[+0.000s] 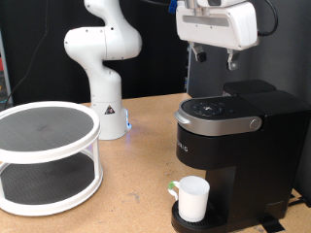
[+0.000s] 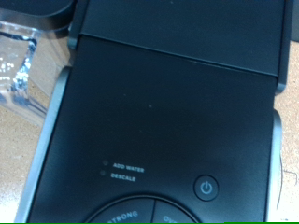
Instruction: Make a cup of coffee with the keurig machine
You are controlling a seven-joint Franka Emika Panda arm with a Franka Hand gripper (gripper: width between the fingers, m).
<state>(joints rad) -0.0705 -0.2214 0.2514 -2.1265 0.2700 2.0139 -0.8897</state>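
The cup [image 1: 193, 197] sits on the drip tray under the keurig [image 1: 233, 136], lid shut. The gripper [image 1: 214, 60] hangs at 12 o'clock above it; finger spread I cannot tell. A descent off the power button [image 2: 206, 189] could miss it.

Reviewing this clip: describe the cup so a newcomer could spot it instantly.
Find the black keurig machine at the exterior view's right. On the drip tray at its foot stands the cup, white with a green patch on its side handle, the only small white vessel there.
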